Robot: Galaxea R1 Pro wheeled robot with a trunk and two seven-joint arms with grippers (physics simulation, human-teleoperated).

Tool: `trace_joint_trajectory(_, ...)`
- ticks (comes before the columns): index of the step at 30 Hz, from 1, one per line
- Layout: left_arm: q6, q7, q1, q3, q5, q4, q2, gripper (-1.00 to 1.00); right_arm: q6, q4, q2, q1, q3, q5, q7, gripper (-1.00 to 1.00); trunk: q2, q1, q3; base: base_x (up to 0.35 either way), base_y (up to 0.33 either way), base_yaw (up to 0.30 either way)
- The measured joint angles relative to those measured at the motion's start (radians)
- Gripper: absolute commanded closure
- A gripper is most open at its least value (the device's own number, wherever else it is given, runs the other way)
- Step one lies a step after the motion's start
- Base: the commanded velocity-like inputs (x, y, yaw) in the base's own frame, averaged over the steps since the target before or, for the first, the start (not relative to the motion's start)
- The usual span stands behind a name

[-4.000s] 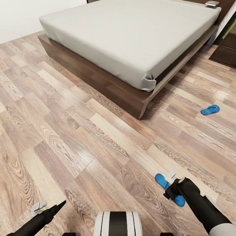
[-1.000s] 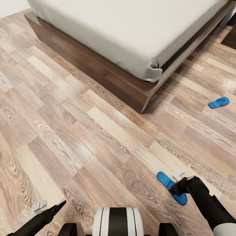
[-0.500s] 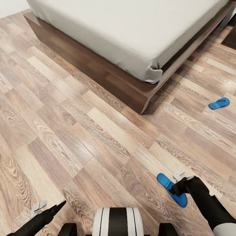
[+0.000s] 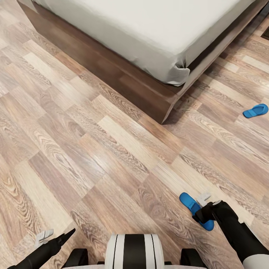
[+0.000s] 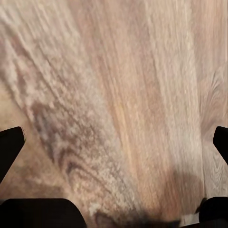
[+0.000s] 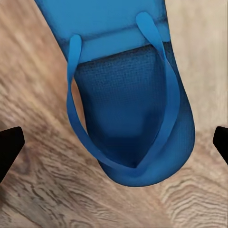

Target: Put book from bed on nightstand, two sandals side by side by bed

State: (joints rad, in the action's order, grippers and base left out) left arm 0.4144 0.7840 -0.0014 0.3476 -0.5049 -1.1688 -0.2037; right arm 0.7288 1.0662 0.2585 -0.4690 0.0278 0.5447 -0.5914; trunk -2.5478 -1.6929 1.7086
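Your right gripper [image 6: 114, 142] hangs directly over the near sandal [image 4: 195, 210], jaws spread wide with 1 fingertip on either side of the sole and bare floor [image 4: 93, 149] around it, nothing else close. The only big obstacle is the bed [image 4: 149, 41]: its frame corner juts toward you, well ahead of that sandal. The 2nd sandal [image 4: 255, 111] lies right of that corner on open planks. The left gripper [image 5: 114, 137] has bare floor beneath.

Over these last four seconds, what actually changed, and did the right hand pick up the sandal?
Mostly the camera: it moved in and tilted down, so the bed slid up the frame. The right hand hangs over the near sandal, open, nothing grasped. Both sandals lie where they were, the far sandal beside the bed; left hand unchanged.
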Motion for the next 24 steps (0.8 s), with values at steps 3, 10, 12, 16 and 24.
trace_joint_trajectory(3,0.000,0.000,0.000,0.000,0.000,0.000,0.000,-1.00,0.000,0.000,0.000,0.000,0.001,0.000,0.000,-1.00,0.000,0.000,0.000,0.000,0.000,0.000)
trace_joint_trajectory(10,0.000,0.000,0.000,0.000,0.000,0.000,0.000,-1.00,0.000,0.000,0.000,0.000,-0.002,0.000,0.000,-1.00,-0.001,-0.002,0.015,0.000,0.000,0.000)
trace_joint_trajectory(12,0.000,0.000,0.000,0.000,0.000,0.000,0.000,-1.00,0.000,0.000,0.000,0.000,-0.002,0.000,0.000,-1.00,-0.001,-0.002,0.019,0.000,0.000,0.000)
trace_joint_trajectory(16,0.000,0.001,0.000,0.000,0.000,0.000,0.000,-1.00,0.000,0.000,0.000,0.000,-0.002,0.000,0.000,-1.00,-0.001,-0.002,0.019,0.000,0.000,0.000)
trace_joint_trajectory(24,0.000,0.000,0.000,0.000,0.000,0.000,0.000,-1.00,0.000,0.001,0.000,0.000,-0.003,0.000,0.001,-1.00,-0.001,-0.002,0.019,0.000,0.000,0.000)
